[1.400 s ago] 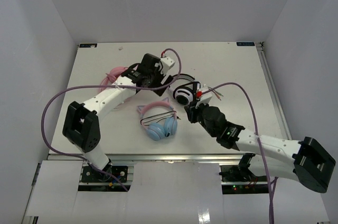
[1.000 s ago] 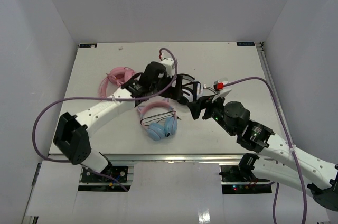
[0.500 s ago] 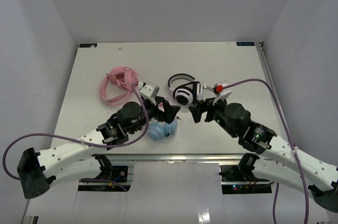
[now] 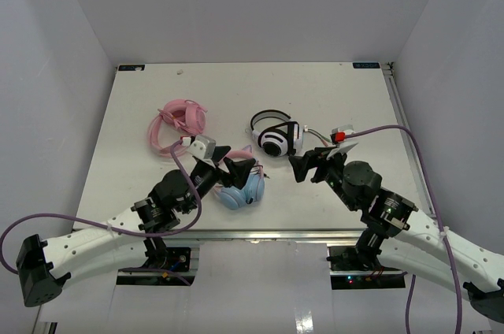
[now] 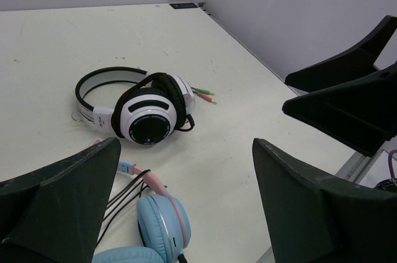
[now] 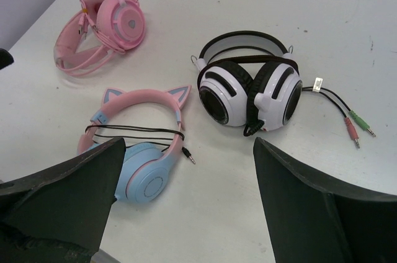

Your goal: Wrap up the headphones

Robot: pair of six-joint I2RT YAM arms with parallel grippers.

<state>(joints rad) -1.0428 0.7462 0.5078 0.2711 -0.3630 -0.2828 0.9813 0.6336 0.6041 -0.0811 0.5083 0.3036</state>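
Observation:
The headphones [image 4: 244, 191] lie flat near the table's front edge, with light blue cups and a pink cat-ear headband [image 6: 141, 103]. Their thin dark cable [image 6: 133, 131] runs in loops across the headband, and the plug [image 6: 190, 155] rests on the table. My left gripper [image 4: 239, 167] hovers open high above them, nothing between its fingers; its wrist view shows one blue cup [image 5: 162, 226] below the left gripper [image 5: 186, 151]. My right gripper [image 4: 309, 162] hangs open to their right, empty, and in its wrist view the right gripper [image 6: 189, 145] looks down on the headphones [image 6: 146, 173].
All-pink headphones [image 4: 177, 123] lie at the back left. White-and-black headphones [image 4: 276, 135] sit behind the two grippers, their cable with green and pink plugs [image 6: 356, 128] trailing right. The right gripper's fingers [image 5: 347, 98] show in the left wrist view.
The left arm has swung back from over the pink headphones toward the near edge, ending above the blue headphones. The right arm has drawn back slightly. The left gripper stayed open; the right gripper opened.

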